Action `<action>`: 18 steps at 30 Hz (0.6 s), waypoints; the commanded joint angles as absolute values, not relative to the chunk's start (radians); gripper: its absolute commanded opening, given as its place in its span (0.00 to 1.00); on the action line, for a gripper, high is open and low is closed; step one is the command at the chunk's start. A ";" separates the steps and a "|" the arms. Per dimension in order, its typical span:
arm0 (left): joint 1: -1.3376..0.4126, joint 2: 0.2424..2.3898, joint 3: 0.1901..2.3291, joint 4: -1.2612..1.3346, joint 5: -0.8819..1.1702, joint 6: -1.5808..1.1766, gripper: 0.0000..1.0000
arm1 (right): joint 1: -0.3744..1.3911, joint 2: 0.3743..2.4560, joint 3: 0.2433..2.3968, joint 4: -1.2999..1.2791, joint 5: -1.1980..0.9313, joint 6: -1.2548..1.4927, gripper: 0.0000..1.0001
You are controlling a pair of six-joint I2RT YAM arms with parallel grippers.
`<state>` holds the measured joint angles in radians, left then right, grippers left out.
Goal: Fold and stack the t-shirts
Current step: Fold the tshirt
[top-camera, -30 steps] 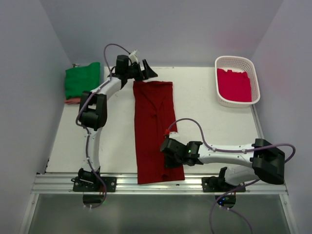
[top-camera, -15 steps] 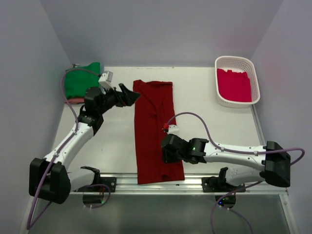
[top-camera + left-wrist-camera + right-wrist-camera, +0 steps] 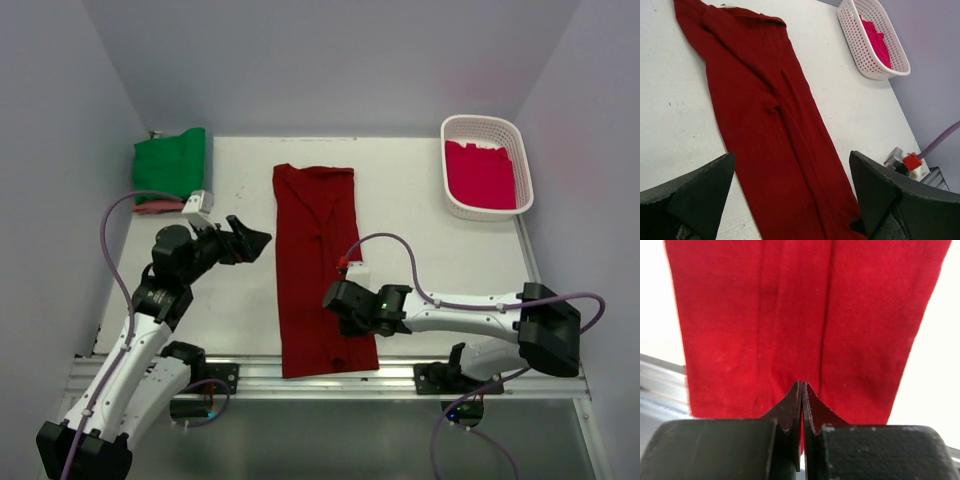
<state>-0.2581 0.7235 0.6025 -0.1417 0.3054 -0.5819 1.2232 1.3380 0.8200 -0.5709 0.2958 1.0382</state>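
— Green shirt (image 3: 170, 163) folded in the far left corner of the table (image 3: 440, 250), see it? There's a salmon one (image 3: 150, 207) poking out from under its near edge.

— Got it. And the left gripper (image 3: 252, 240)?

— Jaws wide apart, holding nothing, up off the table. It points right, towards the red shirt (image 3: 318, 265), and sits just to the left of that shirt's upper half without touching it.

— How does the red one lie?

— Flat in mid-table, folded into a long narrow strip. Its long axis runs from the far side straight down to the near rail, leaning a touch right at the near end. The neck end is the far one; from the left wrist you can see a bit of white label there.

— And the right gripper (image 3: 801, 386)?

— Fingers pressed together, over the lower part of the strip, near its right edge. From its own camera the tips point at the red cloth close to the near end. Whether they pinch any of it, I can't tell.

— Further right?

— A white basket (image 3: 523, 190) in the far right corner, well apart from both arms, with a crimson shirt (image 3: 480, 173) inside.
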 commanded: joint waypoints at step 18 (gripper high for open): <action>-0.334 0.853 0.540 0.093 0.512 -0.555 1.00 | 1.226 1.410 0.899 -0.629 0.519 1.017 0.00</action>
<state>-0.3035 0.7967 0.5655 -0.0677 0.4595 -0.5793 1.2240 1.4700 0.8398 -0.5831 0.3779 1.0466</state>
